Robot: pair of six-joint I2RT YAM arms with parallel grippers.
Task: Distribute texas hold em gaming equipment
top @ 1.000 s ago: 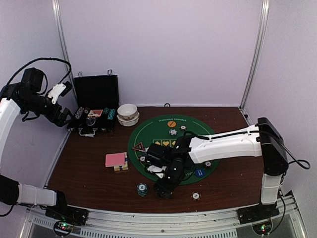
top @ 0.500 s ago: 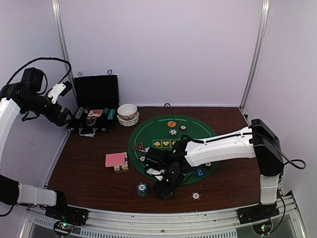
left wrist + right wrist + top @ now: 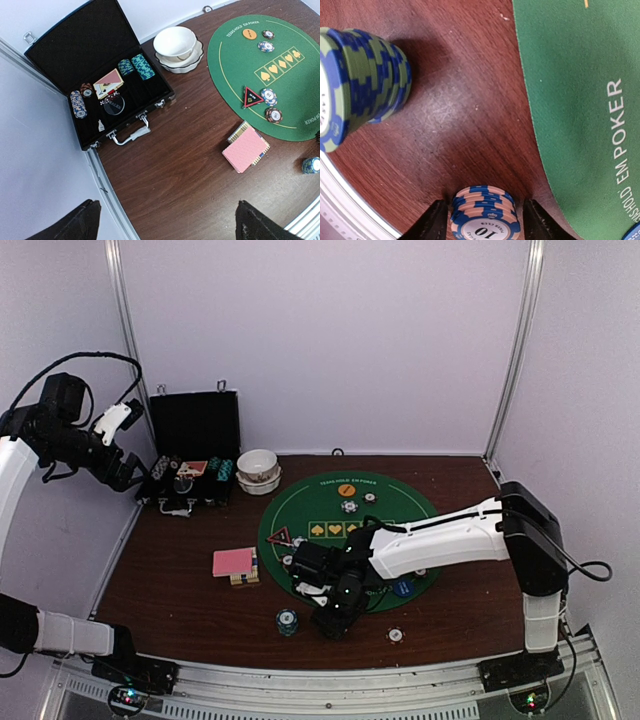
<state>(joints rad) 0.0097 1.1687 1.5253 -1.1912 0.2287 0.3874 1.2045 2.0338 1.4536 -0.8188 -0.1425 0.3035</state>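
Going on: looks like the pick-up of one chip stack off the bare wood, probably headed for a spot on the mat.
Right gripper (image 3: 485, 221): down low just off the near edge of the large round green felt mat (image 3: 580, 100), one finger each side of the small stack of pink-and-blue striped poker chips marked 10 (image 3: 482, 205). Can't tell if it's actually squeezing.
Key relation: stack stands upright dead between the fingers, so I'd say just close and lift.
Teal-and-blue striped chip stack (image 3: 362, 85): farther off the mat, clear of the fingers.
Left gripper (image 3: 168, 225): spread wide, empty, high up well left of the mat. Right arm's far nearer.
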